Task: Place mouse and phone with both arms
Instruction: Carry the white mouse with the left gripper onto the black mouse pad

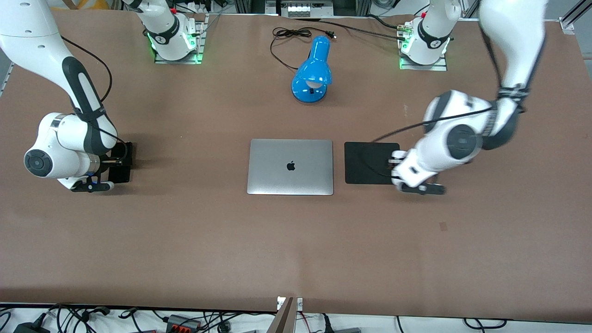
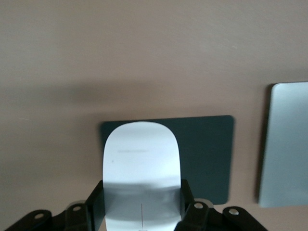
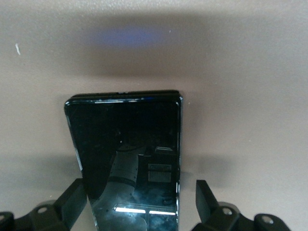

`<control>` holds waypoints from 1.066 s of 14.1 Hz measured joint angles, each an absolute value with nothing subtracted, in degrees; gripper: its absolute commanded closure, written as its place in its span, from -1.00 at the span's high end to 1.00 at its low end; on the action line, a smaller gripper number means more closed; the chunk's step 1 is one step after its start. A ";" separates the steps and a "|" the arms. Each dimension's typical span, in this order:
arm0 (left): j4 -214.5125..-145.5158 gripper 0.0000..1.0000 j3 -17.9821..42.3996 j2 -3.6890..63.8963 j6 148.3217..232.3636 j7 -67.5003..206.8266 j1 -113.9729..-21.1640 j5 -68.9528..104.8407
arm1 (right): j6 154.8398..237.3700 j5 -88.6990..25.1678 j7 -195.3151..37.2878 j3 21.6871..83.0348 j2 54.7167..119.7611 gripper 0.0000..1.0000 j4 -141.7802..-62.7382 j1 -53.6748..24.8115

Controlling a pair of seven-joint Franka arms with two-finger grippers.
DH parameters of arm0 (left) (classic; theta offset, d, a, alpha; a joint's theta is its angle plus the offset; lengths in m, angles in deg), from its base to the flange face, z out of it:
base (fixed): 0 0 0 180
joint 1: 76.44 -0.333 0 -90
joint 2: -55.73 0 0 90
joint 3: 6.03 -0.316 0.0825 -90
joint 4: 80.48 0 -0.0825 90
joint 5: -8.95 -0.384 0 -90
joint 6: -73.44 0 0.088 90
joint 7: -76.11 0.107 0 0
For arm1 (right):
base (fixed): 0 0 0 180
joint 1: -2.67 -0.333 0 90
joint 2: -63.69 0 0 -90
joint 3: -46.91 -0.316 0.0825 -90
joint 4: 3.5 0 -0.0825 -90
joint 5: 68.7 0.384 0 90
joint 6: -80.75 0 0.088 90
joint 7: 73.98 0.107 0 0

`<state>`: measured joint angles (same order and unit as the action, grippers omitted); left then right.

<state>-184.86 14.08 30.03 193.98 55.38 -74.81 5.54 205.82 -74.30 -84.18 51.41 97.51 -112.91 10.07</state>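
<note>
The white mouse (image 2: 141, 159) sits between the fingers of my left gripper (image 2: 142, 207), which is shut on its sides. It is over the edge of the square black mat (image 2: 207, 154) toward the left arm's end. In the front view my left gripper (image 1: 394, 164) is at that mat edge (image 1: 367, 162) and its hand hides most of the mouse. The black phone (image 3: 127, 144) lies flat on the table. My right gripper (image 3: 139, 202) is open around its end, with a gap at one finger. In the front view the right gripper (image 1: 121, 159) is low over the phone (image 1: 124, 175).
A closed silver laptop (image 1: 290, 166) lies beside the mat, toward the table's middle; its edge shows in the left wrist view (image 2: 284, 144). A blue desk lamp (image 1: 313, 74) with a black cord (image 1: 289, 34) stands farther from the front camera than the laptop.
</note>
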 measured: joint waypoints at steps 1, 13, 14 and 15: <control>-185.98 -0.25 14.10 29.08 196.43 53.11 -73.35 4.63 | 205.82 -74.30 -84.18 51.39 97.67 1.00 -112.91 10.07; -196.47 0.99 14.18 23.98 213.05 36.74 -71.74 -10.15 | 205.25 -74.29 -84.17 51.02 97.53 -0.51 -112.87 10.04; -196.47 1.00 14.18 23.90 213.06 36.74 -71.75 -10.15 | 205.22 -74.28 -84.17 51.02 97.54 -0.54 -112.86 10.04; -196.47 1.00 14.18 23.89 213.06 36.73 -71.75 -10.15 | 205.15 -74.28 -84.17 51.01 97.54 -0.56 -112.84 10.04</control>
